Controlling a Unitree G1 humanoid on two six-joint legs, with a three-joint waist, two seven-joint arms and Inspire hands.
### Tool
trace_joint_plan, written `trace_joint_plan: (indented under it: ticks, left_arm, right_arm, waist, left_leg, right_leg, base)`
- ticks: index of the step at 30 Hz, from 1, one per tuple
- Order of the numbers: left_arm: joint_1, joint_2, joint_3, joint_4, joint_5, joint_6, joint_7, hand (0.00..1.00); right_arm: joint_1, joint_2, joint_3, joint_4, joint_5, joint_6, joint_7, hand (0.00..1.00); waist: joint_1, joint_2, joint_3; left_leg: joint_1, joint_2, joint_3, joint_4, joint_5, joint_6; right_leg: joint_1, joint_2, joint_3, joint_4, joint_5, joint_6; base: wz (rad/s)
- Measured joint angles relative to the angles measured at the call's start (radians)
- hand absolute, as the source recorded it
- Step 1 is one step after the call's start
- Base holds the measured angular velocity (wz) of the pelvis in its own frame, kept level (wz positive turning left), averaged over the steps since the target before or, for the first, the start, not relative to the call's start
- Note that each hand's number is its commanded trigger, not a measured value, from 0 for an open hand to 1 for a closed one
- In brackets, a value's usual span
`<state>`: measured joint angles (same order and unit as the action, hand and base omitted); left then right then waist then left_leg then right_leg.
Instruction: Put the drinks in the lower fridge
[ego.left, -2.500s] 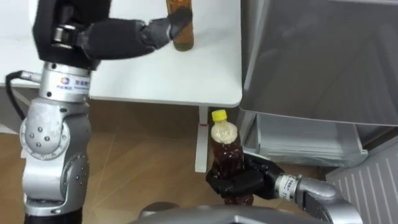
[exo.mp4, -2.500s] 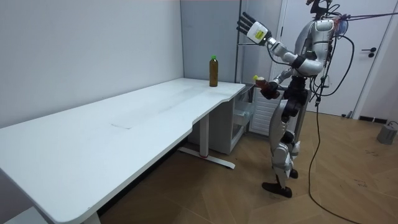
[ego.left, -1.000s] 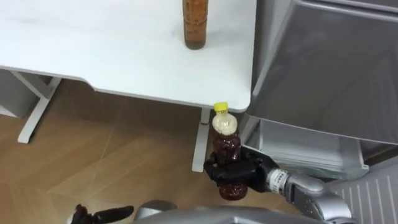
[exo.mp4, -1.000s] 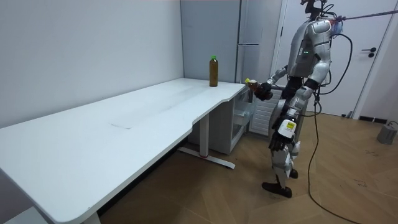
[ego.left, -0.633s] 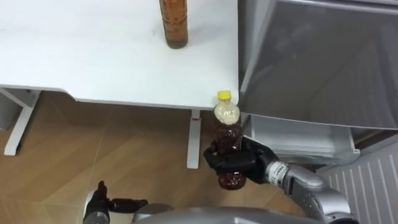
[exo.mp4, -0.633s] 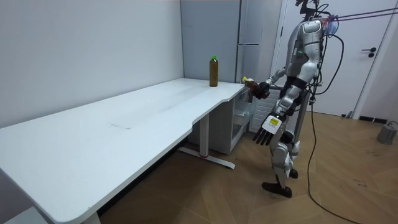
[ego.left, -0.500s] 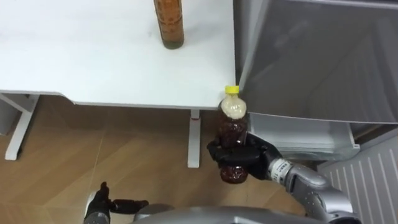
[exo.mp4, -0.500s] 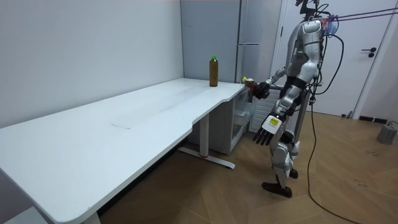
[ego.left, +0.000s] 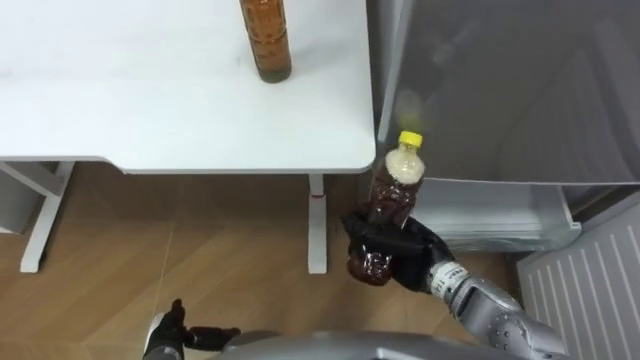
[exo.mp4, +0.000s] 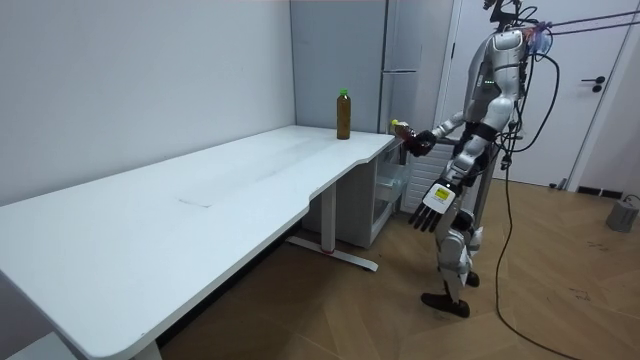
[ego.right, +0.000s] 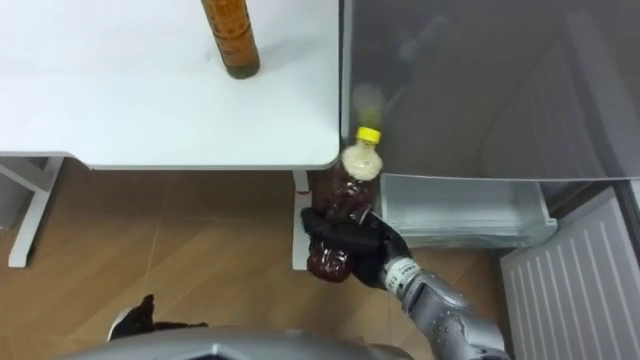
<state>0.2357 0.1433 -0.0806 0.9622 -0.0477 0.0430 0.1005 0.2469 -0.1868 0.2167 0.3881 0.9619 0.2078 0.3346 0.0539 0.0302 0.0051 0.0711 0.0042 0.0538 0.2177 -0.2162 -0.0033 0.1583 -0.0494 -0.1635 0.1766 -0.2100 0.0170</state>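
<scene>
My right hand (ego.left: 397, 250) is shut on a dark brown drink bottle (ego.left: 388, 205) with a yellow cap. It holds the bottle tilted, just off the table's corner and in front of the open lower fridge compartment (ego.left: 495, 215). In the room view the same bottle (exo.mp4: 403, 135) sits in the right hand (exo.mp4: 416, 142), held out towards the fridge. A second bottle (ego.left: 265, 40), amber with a green cap (exo.mp4: 343, 93), stands upright on the white table (ego.left: 150, 110) near its far corner. My left hand (exo.mp4: 433, 205) hangs open beside my thigh, and the left hand (ego.left: 172, 335) lies low at the left eye view's bottom edge.
The grey upper fridge front (ego.left: 500, 90) rises right beside the table's edge. The white lower door (ego.left: 590, 290) stands swung open at the lower right. A table leg (ego.left: 317, 225) stands just left of the held bottle. Wood floor lies below.
My left arm has come down from over the table to hang at my side. The right hand has carried the yellow-capped bottle rightwards to the fridge, tilting it. The camera shifted.
</scene>
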Motion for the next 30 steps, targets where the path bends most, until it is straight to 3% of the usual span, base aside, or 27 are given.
trace_joint_plan:
  ticks: [4,9,15,19,30]
  left_arm:
    - [-0.003,-0.002,-0.001,0.003,-0.001,0.0,0.005,0.0]
    - [0.017,-0.006,-0.005,0.004,-0.001,0.002,0.018,0.0]
    - [0.034,-0.01,-0.002,0.003,0.012,0.004,0.026,0.0]
    - [0.038,-0.01,-0.001,0.003,0.026,0.009,0.027,0.0]
    - [0.058,-0.01,-0.005,0.039,0.13,0.071,0.018,0.0]
  right_arm:
    - [0.005,0.001,-0.043,0.0,0.219,-0.028,-0.064,1.0]
    - [-0.005,0.004,-0.066,0.0,0.453,-0.123,-0.151,1.0]
    - [-0.006,0.029,-0.085,0.021,0.553,-0.175,-0.23,1.0]
    - [-0.008,0.034,-0.084,0.031,0.584,-0.189,-0.269,1.0]
    - [-0.013,0.029,-0.085,0.031,0.679,-0.232,-0.329,1.0]
  waist:
    - [-0.004,0.001,0.0]
    - [-0.003,0.001,-0.0042]
    - [0.002,0.0,-0.0038]
    - [0.007,-0.002,-0.0026]
    - [0.004,-0.003,-0.0019]
  left_leg:
    - [0.001,0.0,0.006,0.0,0.001,0.001]
    - [-0.001,-0.002,0.015,-0.004,0.002,0.003]
    - [0.012,-0.001,0.017,-0.01,0.003,0.003]
    - [0.012,-0.001,0.025,-0.013,0.003,0.003]
    - [0.009,-0.001,0.026,-0.011,0.002,0.003]
  right_leg:
    - [-0.002,0.0,0.01,-0.002,0.004,0.002]
    - [-0.015,0.0,0.023,-0.01,0.004,0.003]
    - [-0.015,0.0,0.023,-0.008,0.004,0.003]
    - [-0.014,0.0,0.023,-0.007,0.004,0.003]
    - [-0.015,-0.001,0.024,-0.008,0.003,0.004]
  base:
    - [-0.06]
    - [-0.05]
    - [0.0]
    - [-0.04]
    - [0.0]
